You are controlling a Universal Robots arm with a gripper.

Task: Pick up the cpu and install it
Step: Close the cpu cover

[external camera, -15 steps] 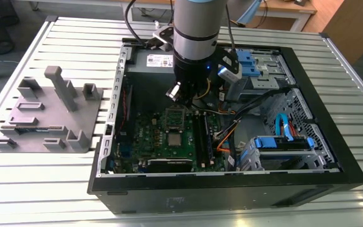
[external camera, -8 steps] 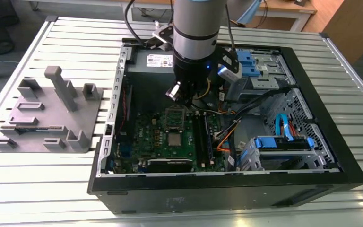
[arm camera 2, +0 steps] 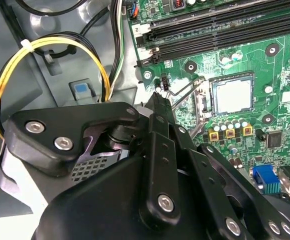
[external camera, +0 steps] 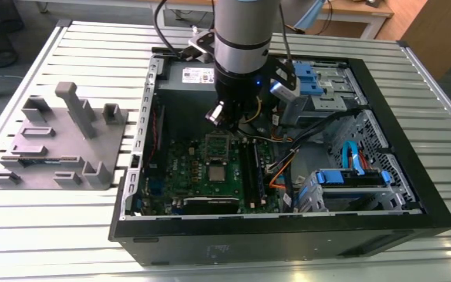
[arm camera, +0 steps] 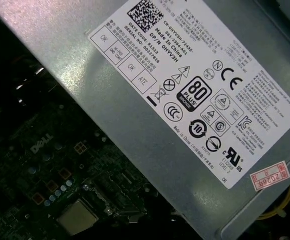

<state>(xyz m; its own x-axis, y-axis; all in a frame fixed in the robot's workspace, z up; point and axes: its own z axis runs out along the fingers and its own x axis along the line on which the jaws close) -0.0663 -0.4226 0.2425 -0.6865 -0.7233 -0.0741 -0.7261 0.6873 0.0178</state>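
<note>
Slats of a metal table carry an open computer case in the exterior view, with a grey plastic block of upright posts lying beside it toward the exterior view's left. The arm reaches down into the case, and the gripper hangs above the green motherboard, between the power supply and the cpu. The cpu lies flat in its socket near the middle of the board, apart from the gripper.

In the second wrist view the gripper rises as black linkage bars in the foreground, its tip over the board's edge near a thin wire socket lever. It is clenched shut, and nothing shows in its grasp. The cpu sits square in the socket, pale top up, just beside a row of small capacitors and below the long memory slots. A yellow cable loop curves over the case wall.

In the first wrist view the power supply's grey side bears a white label. The cpu lies on the dim board beyond it.
</note>
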